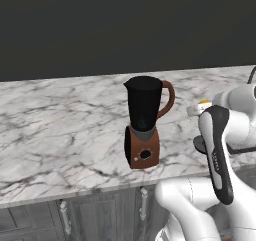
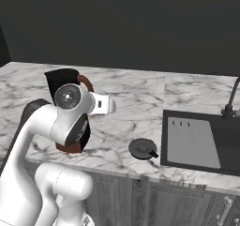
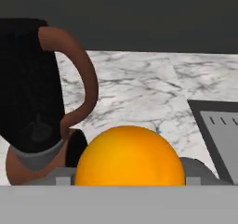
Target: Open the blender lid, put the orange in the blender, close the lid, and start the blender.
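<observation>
The gripper point(image 2: 111, 104) holds the orange point(image 3: 129, 155) clamped between its jaws: in the hand view the fruit sits low and centred against the tips, and in the left base view a speck of orange shows at the hand, right of the blender point(image 1: 145, 122). The hand is off the counter point(image 1: 60, 130), beside the jar's handle point(image 3: 76, 76), about level with the jar's upper half as far as I can judge.

The lid point(image 2: 143, 148) is already off. It lies flat near the counter's front edge, between the blender and the sink point(image 2: 201, 143), knob up. So the step in hand is carrying the orange to the jar.

To do it well, I would raise the hand until the orange clears the rim, then bring it across to stand over the middle of the mouth, approaching from the handle side without brushing the handle. Release only once the fruit is squarely above the opening; a drop onto the rim would likely send it rolling along the counter. The jar is tall on a narrow base, so a sideways knock could tip it.

The jar is dark and its inside cannot be made out from these angles. The sink basin looks bare.
</observation>
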You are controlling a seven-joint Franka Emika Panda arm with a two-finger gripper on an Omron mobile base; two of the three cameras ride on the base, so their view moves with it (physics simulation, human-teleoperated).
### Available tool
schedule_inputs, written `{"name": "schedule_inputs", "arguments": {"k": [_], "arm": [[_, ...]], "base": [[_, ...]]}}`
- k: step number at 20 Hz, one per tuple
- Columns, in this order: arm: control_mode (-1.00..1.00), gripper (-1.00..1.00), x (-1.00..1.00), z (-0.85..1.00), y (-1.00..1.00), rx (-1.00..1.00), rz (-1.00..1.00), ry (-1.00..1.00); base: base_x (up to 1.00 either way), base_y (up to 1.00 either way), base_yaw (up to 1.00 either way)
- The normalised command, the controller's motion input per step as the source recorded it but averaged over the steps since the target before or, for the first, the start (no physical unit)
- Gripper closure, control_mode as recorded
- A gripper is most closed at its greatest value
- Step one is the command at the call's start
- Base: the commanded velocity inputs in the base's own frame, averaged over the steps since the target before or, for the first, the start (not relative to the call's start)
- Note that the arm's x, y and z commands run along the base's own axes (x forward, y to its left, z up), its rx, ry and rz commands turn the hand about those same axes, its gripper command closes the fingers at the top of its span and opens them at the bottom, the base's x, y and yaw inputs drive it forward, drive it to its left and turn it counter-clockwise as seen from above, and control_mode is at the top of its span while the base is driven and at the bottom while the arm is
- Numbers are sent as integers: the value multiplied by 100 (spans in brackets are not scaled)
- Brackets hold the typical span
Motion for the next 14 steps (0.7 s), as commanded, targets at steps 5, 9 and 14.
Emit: {"name": "schedule_inputs", "arguments": {"k": [5,9,14], "arm": [[-100,100,-16,100,28,-1,0,-16],[-100,100,-3,100,54,-3,0,-8],[-100,100,7,63,79,-4,0,0]], "base": [[0,0,0],[0,0,0],[0,0,0]]}}
